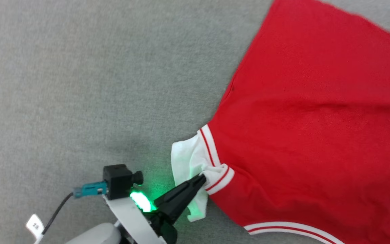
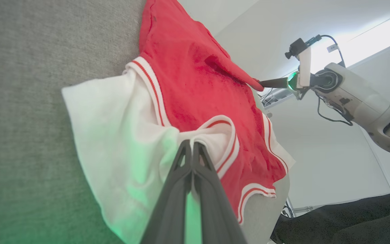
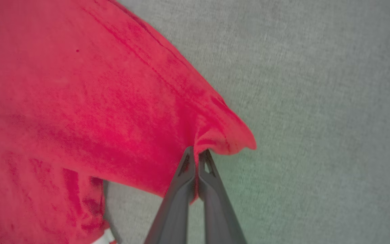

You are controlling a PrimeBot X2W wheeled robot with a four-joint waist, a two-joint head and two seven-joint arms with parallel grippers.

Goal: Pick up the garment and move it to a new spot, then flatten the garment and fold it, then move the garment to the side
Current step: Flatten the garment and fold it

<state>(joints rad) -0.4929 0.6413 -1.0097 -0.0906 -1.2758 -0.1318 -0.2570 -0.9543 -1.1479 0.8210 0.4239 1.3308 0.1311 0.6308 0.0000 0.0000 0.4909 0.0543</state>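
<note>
Pinching red, white-panelled, stripe-trimmed fabric garment (image 1: 300, 101): left gripper (image 1: 201, 177) on striped trim, right gripper (image 3: 196, 153) on opposite red corner; stretched lengthwise between.

A grey fabric surface (image 1: 80, 84) carries the red garment (image 1: 317, 101), which lies spread across its right part.

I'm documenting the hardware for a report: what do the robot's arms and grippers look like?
The left gripper has two long, tapering dark fingers on a white bracket, with a glowing green light, a small black camera block, a teal connector on a black cable and a white tag. The right gripper matches; its forearm is pale grey.
</note>
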